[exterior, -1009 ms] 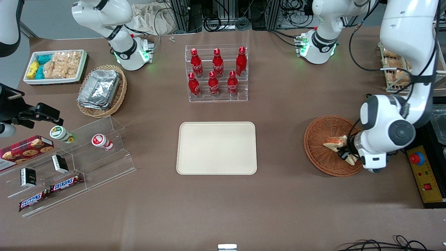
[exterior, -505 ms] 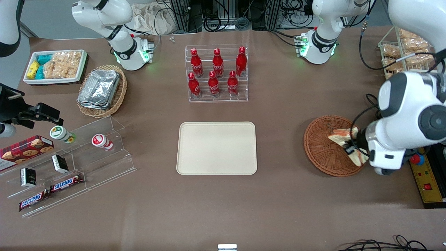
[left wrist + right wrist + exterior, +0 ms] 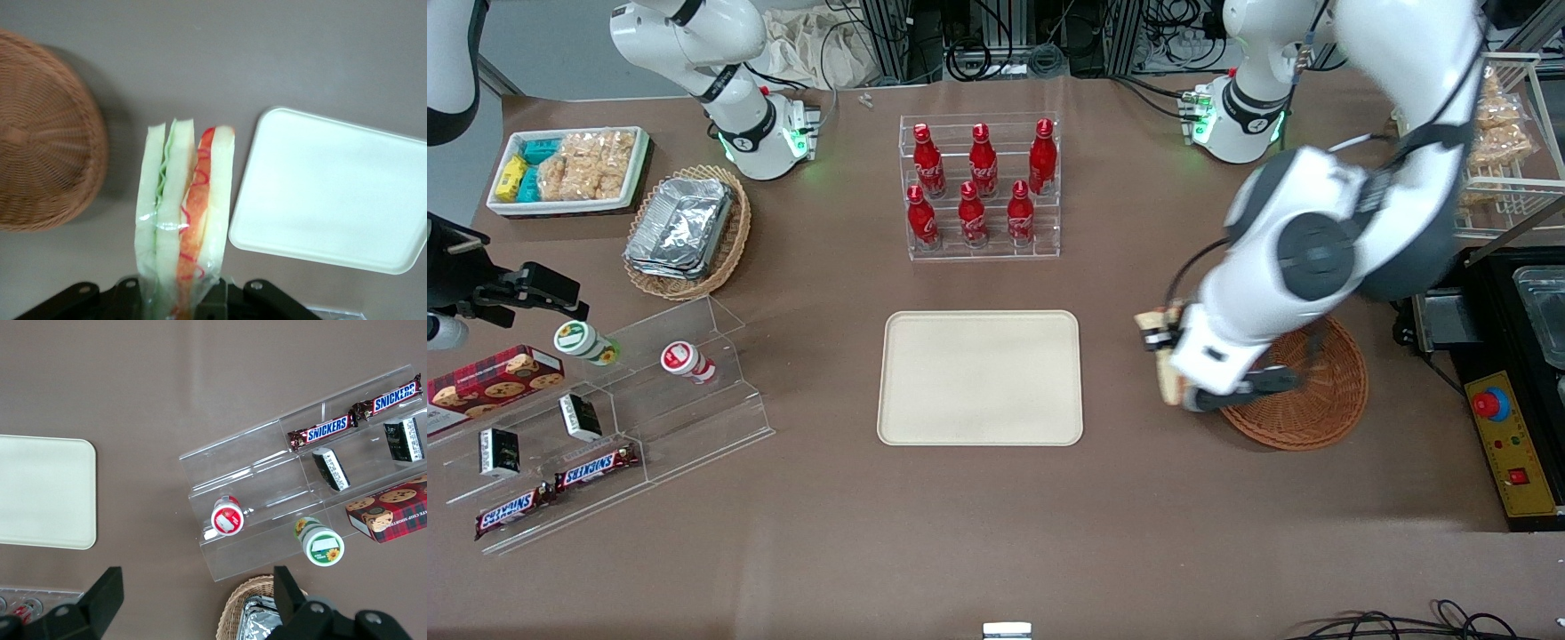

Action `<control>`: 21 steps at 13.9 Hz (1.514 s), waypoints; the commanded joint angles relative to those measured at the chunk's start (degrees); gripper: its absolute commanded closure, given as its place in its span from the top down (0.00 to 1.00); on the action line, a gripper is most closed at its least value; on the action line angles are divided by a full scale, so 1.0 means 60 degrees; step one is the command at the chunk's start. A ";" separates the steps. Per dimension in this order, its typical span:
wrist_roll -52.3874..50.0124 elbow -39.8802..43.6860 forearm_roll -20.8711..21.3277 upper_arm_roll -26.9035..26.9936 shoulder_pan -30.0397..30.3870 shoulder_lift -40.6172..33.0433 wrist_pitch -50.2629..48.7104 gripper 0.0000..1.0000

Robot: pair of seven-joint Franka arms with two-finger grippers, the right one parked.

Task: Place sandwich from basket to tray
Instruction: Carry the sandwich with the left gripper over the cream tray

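My left gripper [image 3: 1161, 354] is shut on the sandwich [image 3: 1164, 373], a clear-wrapped wedge of pale bread with red-orange and green filling. It hangs in the air above the bare table between the round reddish-brown basket [image 3: 1325, 400] and the cream tray [image 3: 980, 377]. In the left wrist view the sandwich [image 3: 185, 220] stands between the fingers of the gripper [image 3: 180, 300], with the basket [image 3: 47, 167] beside it and the tray [image 3: 333, 193] beside it the other way. The basket holds nothing that I can see.
A clear rack of red bottles [image 3: 980, 187] stands farther from the front camera than the tray. A tan oval basket of foil containers [image 3: 687, 229], a white snack bin [image 3: 567, 169] and a clear stepped shelf of snacks [image 3: 614, 409] lie toward the parked arm's end.
The gripper lifted the sandwich out of the basket and carried it sideways toward the tray; the arm swung over the basket.
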 commanded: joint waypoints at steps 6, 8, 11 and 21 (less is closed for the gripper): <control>-0.0607 0.0230 0.0440 0.0046 -0.1459 0.2618 0.2300 0.00; -0.0753 0.0230 0.1288 0.0046 -0.1854 0.3102 0.2360 0.00; -0.0959 0.0216 0.1863 0.0046 -0.2002 0.3396 0.2463 0.00; -0.1340 0.0274 0.2552 0.0060 -0.2192 0.3647 0.2420 1.00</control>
